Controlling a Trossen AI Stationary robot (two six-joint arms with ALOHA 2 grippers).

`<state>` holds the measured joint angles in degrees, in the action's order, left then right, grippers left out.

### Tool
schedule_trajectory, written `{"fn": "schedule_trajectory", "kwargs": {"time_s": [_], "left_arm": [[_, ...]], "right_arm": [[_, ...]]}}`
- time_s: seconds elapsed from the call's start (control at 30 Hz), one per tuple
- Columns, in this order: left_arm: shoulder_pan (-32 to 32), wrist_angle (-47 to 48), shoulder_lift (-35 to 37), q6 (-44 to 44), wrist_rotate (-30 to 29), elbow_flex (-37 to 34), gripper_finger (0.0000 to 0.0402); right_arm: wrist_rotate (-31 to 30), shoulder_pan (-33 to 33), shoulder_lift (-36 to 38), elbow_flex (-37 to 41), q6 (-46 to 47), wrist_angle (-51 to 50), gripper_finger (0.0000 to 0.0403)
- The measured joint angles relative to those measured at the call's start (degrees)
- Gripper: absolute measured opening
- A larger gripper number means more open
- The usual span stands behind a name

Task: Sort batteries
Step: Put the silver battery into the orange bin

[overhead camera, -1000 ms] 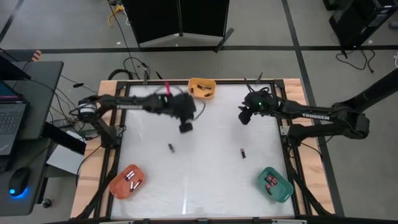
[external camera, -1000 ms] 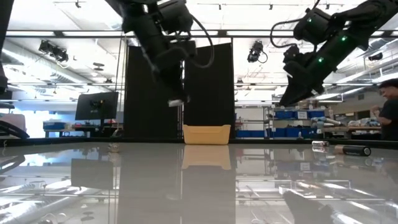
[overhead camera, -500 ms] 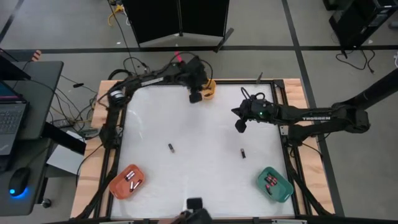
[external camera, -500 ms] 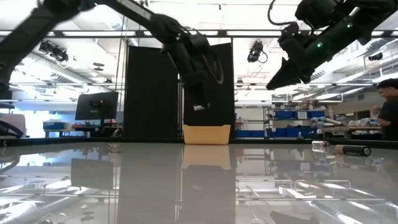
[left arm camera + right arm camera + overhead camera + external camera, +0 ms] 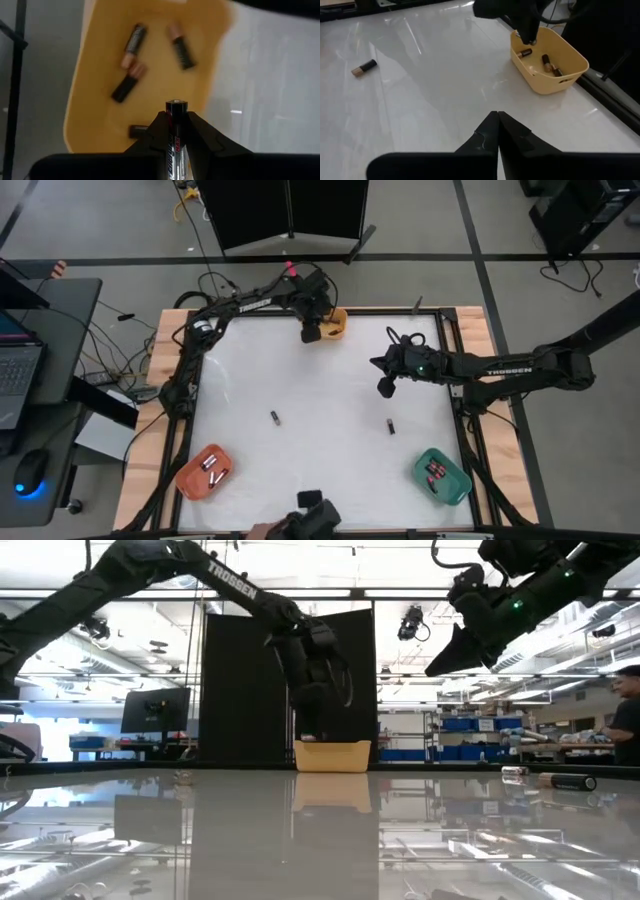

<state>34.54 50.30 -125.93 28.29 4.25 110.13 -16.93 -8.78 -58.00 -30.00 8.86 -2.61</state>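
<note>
Yellow bin (image 5: 100,75) below upright battery (image 5: 177,131) pinched in left gripper (image 5: 176,131) jaws, right jaws pressed together.

Bright overhead light glares off the glossy table (image 5: 320,830).

Three bins (image 5: 325,321), two grippers (image 5: 312,334), two loose batteries (image 5: 274,417) on the table (more lie in the bins).

White table (image 5: 320,395) with yellow bin (image 5: 334,323), orange bin (image 5: 204,471), green bin (image 5: 442,475), two loose batteries (image 5: 274,417).
</note>
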Motion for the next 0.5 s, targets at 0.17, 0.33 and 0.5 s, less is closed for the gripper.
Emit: {"fn": "schedule_trajectory", "kwargs": {"time_s": [0.17, 0.33, 0.5], "left_arm": [[-4.32, 0.34, 4.96, -1.39, 0.38, -0.89, 0.0045], [-8.75, -2.28, 10.42, -5.45, 0.59, -9.00, 0.0045], [-12.74, -12.32, 20.41, -10.97, -3.38, -24.63, 0.0045]], "right_arm": [[-0.15, 0.12, 0.00, 0.09, -0.12, 0.22, 0.0008], [-0.15, 0.11, -0.01, 2.53, -0.91, 3.65, 0.0010], [0.26, 0.41, -0.13, 6.10, -0.51, 9.97, 0.0009]]}}
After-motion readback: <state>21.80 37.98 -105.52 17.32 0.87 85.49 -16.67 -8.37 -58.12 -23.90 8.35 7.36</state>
